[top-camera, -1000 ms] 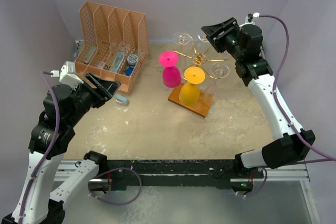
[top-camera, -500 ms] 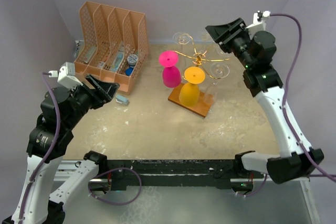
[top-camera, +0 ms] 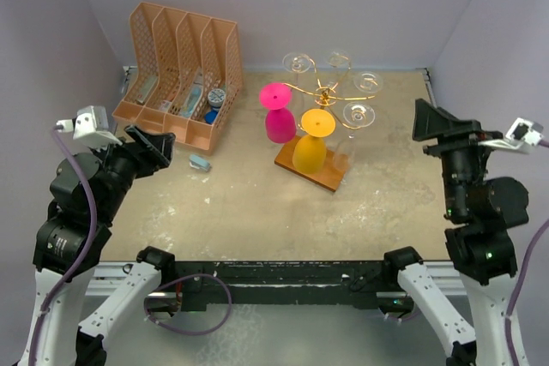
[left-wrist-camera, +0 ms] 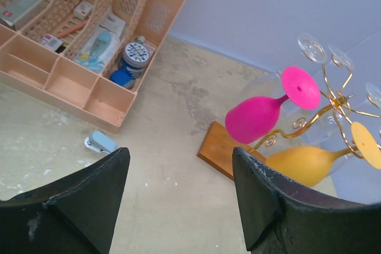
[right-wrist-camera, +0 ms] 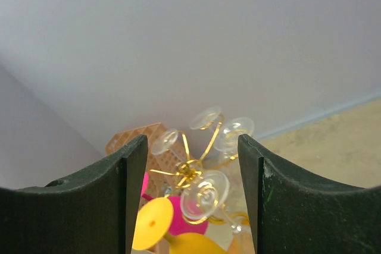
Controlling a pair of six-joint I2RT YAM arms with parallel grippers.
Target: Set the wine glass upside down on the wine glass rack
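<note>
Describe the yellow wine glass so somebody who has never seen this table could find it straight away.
Look right of the orange file organizer for the gold wire rack on a wooden base. Glasses hang upside down from it; the yellow wine glass hangs on the near side, beside the pink glass. It is the only yellow one; the rest are clear or pink.

Beige stained table (top-camera: 257, 203), carrying orange file organizer (top-camera: 180, 57), small blue object (top-camera: 200, 162) just beside it, and wine glass rack (top-camera: 326, 176).
</note>
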